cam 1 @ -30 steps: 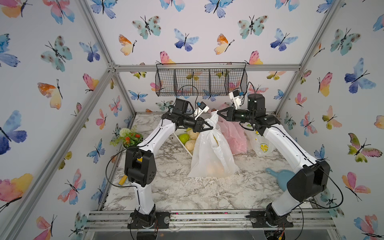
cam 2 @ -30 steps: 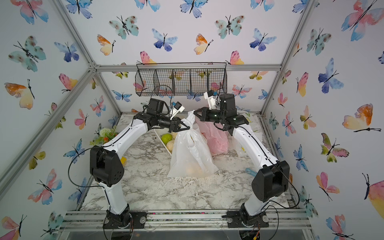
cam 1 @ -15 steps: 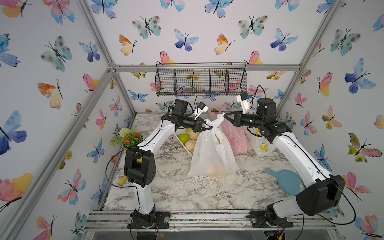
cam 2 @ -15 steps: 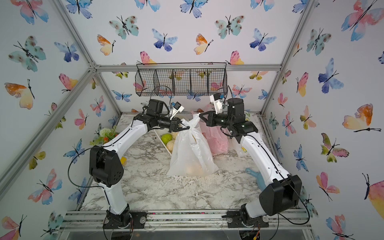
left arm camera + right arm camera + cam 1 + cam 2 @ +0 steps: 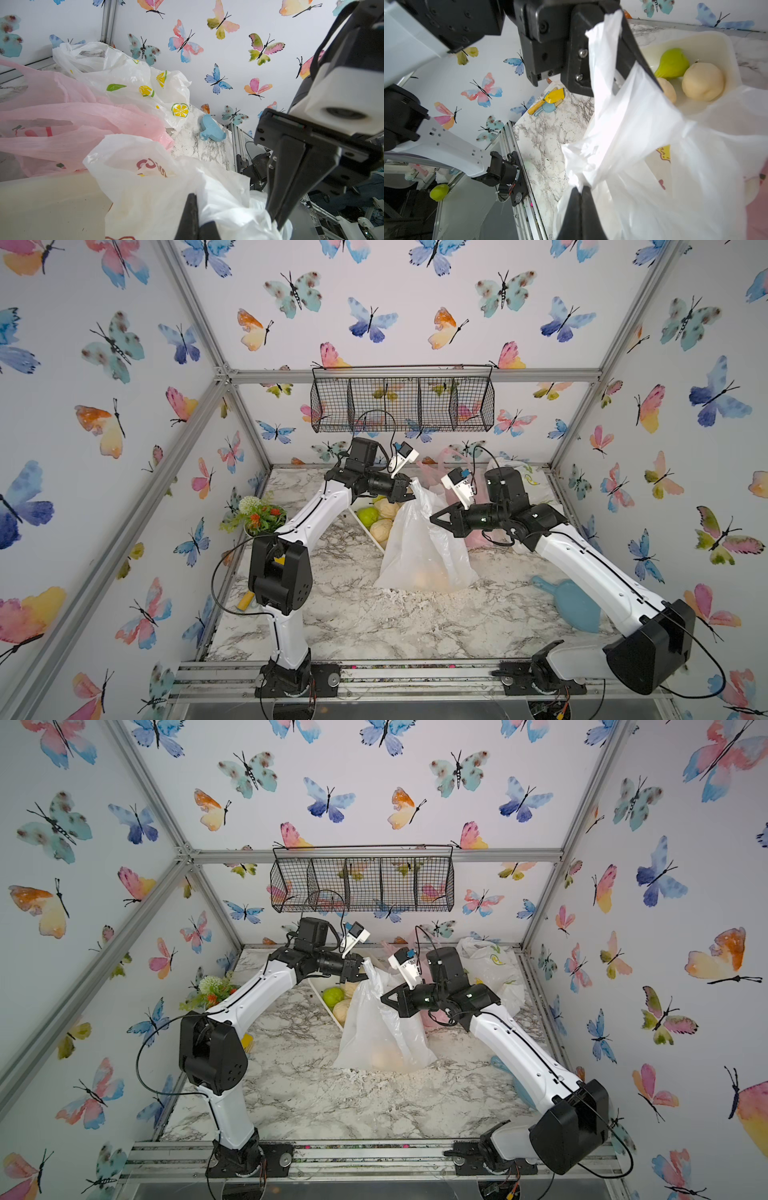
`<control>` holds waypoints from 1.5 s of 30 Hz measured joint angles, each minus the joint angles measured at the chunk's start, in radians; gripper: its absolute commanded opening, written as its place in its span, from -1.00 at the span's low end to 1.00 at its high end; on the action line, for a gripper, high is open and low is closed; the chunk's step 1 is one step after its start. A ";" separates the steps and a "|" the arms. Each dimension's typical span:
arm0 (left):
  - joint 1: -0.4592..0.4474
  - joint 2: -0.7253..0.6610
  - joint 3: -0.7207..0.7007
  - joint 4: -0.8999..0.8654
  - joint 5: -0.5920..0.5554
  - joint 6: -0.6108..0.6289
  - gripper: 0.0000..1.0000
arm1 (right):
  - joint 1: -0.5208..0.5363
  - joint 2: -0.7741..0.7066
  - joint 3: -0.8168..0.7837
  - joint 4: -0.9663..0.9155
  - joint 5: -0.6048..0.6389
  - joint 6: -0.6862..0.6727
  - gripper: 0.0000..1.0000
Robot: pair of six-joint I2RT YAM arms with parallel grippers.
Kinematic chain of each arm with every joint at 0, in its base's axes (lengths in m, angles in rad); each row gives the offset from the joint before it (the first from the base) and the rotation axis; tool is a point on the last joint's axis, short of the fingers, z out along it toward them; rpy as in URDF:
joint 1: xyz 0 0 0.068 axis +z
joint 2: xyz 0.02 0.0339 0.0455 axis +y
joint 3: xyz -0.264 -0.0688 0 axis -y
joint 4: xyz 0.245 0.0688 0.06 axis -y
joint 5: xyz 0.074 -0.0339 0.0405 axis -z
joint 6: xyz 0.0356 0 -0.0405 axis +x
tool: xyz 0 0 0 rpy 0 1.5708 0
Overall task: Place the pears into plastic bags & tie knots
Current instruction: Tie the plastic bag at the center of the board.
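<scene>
Three pears (image 5: 368, 515): one green, two cream, in white tray (image 5: 731, 54) behind bag.
Doodle bag (image 5: 419, 539): upright on worktop (image 5: 353, 614), fruit inside.
Left fingers (image 5: 578, 52): clamped on its handle.
Right fingers (image 5: 576, 214): together, tips touching bag film.

Three carrier bags are thin, translucent plastic film, crinkled and softly shiny: the white doodle bag (image 5: 424, 547), the pink bag (image 5: 62, 116) and the lemon-print bag (image 5: 128, 83). The tabletop (image 5: 353, 622) has a smooth, glossy marble-look finish, the tray (image 5: 716, 39) is smooth white plastic with a dull sheen, the green pear (image 5: 672, 62) has sleek, waxy skin, and the cream pears (image 5: 704, 82) look matt and faintly rough. The basket (image 5: 401, 406) is black wire mesh, the frame (image 5: 266, 376) is brushed silver metal, the robot arms (image 5: 582, 564) have glossy white shells with matt black joints, and the blue scoop (image 5: 575, 605) looks like smooth plastic.
</scene>
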 measured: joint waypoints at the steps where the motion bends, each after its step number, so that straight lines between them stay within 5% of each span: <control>1: 0.000 -0.002 -0.003 0.000 0.000 -0.001 -1.00 | 0.008 0.015 0.005 -0.014 0.024 -0.018 -0.94; 5: 0.001 -0.003 -0.008 0.003 -0.003 -0.011 -0.93 | 0.020 0.076 0.020 -0.057 0.127 -0.066 -0.94; 11: 0.015 -0.033 -0.065 0.012 -0.003 0.003 -0.45 | 0.027 0.123 0.022 -0.052 0.198 -0.065 -0.94; 19: 0.048 -0.081 -0.182 0.029 -0.006 0.013 -0.83 | 0.014 0.122 0.060 -0.010 0.151 -0.047 -0.92; 22: 0.052 -0.081 -0.169 0.063 -0.009 -0.017 -0.89 | -0.020 0.101 0.075 -0.015 0.100 -0.031 -0.60; 26: 0.051 -0.080 -0.152 0.108 -0.010 -0.046 -0.92 | -0.103 0.035 0.091 -0.023 0.050 0.001 0.10; 31: 0.049 -0.080 -0.148 0.127 -0.010 -0.060 -0.92 | -0.150 0.003 0.167 -0.022 0.022 0.063 0.50; 38: 0.040 -0.080 -0.146 0.134 -0.010 -0.060 -0.92 | -0.146 0.150 0.345 -0.023 0.014 0.120 0.40; 45: 0.036 -0.080 -0.134 0.131 -0.010 -0.058 -0.91 | -0.147 0.228 0.375 -0.033 -0.018 0.144 -0.31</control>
